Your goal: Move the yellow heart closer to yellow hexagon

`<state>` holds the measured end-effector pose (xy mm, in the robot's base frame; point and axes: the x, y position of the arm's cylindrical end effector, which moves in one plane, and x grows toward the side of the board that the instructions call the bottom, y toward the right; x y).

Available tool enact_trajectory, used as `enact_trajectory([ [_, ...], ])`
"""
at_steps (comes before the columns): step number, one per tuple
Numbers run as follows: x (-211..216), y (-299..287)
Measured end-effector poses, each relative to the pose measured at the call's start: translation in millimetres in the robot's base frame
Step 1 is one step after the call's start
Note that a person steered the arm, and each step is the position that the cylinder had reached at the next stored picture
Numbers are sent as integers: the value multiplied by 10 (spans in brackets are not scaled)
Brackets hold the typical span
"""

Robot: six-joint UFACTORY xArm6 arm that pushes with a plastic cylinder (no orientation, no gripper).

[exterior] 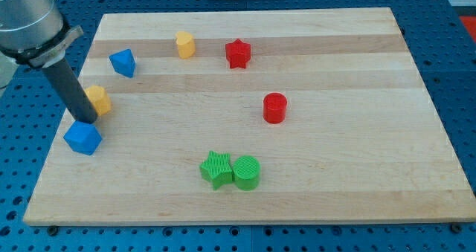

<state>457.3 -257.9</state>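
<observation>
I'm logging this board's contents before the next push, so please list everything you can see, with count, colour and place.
Hexagon: 1, yellow, view's left, partly behind the rod.
Heart: 1, yellow, upper middle-left.
Star: 1, red, upper centre.
Cylinder: 1, red, centre-right.
Star: 1, green, lower centre, touching the green cylinder.
Blue blocks: 2, upper left and lower left.
Board: 1, wooden.
My tip: just above the lower blue block, beside the hexagon.

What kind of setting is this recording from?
Probably a robotics lab bench: a wooden board lies on a blue perforated table, small coloured blocks are scattered on it, and my tip rests at its left.
</observation>
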Motion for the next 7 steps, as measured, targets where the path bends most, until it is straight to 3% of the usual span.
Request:
enact_trajectory([
  [1,-131,0],
  [2,36,112],
  [3,162,670],
  [7,-1218,1522],
])
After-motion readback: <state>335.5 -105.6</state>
